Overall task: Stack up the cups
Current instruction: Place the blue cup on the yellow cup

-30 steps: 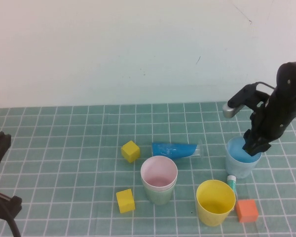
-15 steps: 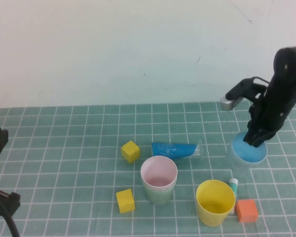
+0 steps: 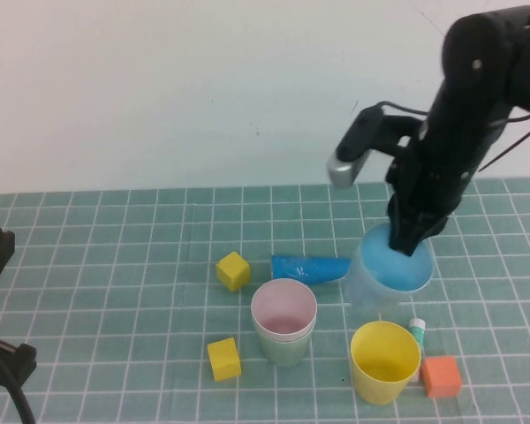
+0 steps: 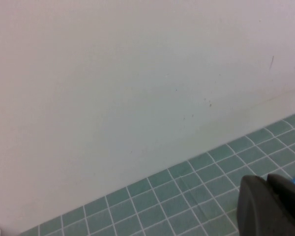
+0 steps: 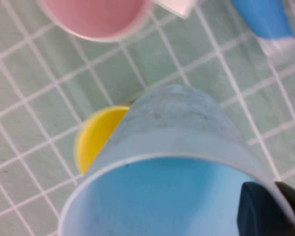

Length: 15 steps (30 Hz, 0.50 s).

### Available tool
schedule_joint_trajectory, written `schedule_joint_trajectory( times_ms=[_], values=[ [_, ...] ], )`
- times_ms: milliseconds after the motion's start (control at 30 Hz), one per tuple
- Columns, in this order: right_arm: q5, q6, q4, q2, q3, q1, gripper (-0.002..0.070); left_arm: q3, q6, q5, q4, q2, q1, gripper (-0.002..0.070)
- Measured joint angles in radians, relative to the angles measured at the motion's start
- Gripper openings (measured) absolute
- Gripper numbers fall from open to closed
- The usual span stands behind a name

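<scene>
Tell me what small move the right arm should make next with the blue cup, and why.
Probably carry it on toward the yellow cup. The right gripper is shut on the light blue cup rim, holding it above the table beside the open, upright yellow cup. The left gripper is shut and parked at the left.

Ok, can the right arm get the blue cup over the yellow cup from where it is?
Probably yes. The right tool is shut on the blue cup, lifted off the table, and the yellow cup stands open just nearer the robot with nothing above it. The left tool is parked far left.
</scene>
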State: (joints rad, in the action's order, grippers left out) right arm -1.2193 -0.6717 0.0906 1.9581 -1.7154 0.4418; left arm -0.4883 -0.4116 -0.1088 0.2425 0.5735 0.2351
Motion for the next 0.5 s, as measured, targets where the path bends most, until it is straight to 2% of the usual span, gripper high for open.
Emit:
schedule_joint_trajectory(
  times_ms=[133,300,500],
  values=[
    [-0.004,0.0,0.002,0.0,0.002,0.055,0.0016,0.0,0.0,0.0,0.004,0.0,0.0,0.0],
    [-0.004,0.023,-0.021,-0.019,0.012,0.062,0.0016,0.0,0.002,0.0,0.008,0.0,0.0,-0.0001],
    [0.085,0.067,-0.038,-0.126,0.183,0.062,0.0016,0.0,0.003,-0.002,0.028,0.0,0.0,-0.0001]
  ],
)
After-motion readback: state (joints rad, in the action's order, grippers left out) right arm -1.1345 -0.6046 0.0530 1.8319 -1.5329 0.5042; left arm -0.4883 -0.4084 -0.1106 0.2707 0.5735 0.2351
